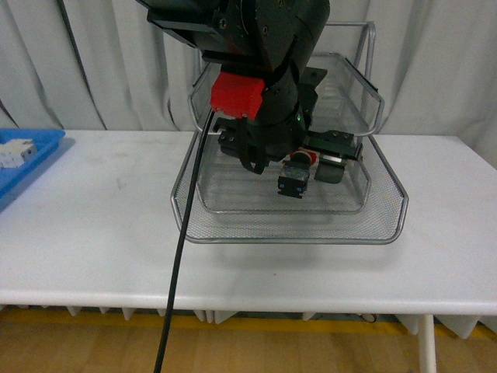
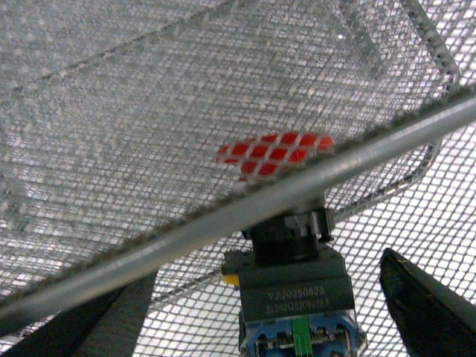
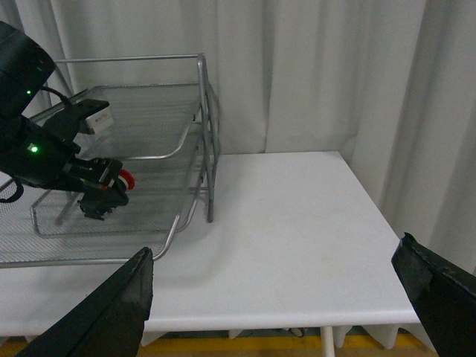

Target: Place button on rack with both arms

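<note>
The button [image 1: 295, 177] has a red cap and a dark blocky body and lies on the mesh of the lowest tier of the silver wire rack [image 1: 287, 237]. My left gripper [image 1: 299, 167] is open around it, inside the rack. In the left wrist view the button [image 2: 297, 290] sits between the spread fingers [image 2: 431, 312] without being touched. A tube of the rack [image 2: 297, 186] crosses in front, and the red cap shows through the mesh. My right gripper [image 3: 275, 305] is open and empty in front of the table, right of the rack [image 3: 201, 111]. The right wrist view also shows the button [image 3: 104, 199].
A flat blue tray [image 1: 23, 163] holding a white boxy part [image 1: 15, 151] sits at the table's far left edge. A black cable [image 1: 182, 233] hangs down in front of the rack. White curtains close off the back. The table edge [image 3: 297, 323] lies below my right gripper.
</note>
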Robot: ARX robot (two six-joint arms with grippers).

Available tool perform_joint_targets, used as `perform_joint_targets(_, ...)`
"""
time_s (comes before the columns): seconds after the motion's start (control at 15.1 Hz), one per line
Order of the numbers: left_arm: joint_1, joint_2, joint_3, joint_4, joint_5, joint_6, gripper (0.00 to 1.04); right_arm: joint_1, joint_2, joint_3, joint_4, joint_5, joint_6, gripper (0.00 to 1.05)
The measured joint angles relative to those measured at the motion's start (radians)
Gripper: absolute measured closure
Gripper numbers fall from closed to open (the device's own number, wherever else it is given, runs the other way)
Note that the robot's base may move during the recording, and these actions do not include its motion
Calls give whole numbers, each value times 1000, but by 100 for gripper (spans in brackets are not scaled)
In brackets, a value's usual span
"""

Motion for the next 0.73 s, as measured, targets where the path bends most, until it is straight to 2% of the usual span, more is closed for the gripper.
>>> perform_joint_targets(0.07,-1,-27,-47,20,12,0,6,0,0,0,0,0,0,6)
perform_joint_targets(0.33,-3,-304,-347,194,18,19,7,0,0,0,0,0,0,6)
perform_joint_targets(0.53,0,-585,-659,375,6,56,7,0,0,0,0,0,0,6)
perform_joint_targets(0.73,32,-937,-957,413,-39,82,7,0,0,0,0,0,0,6)
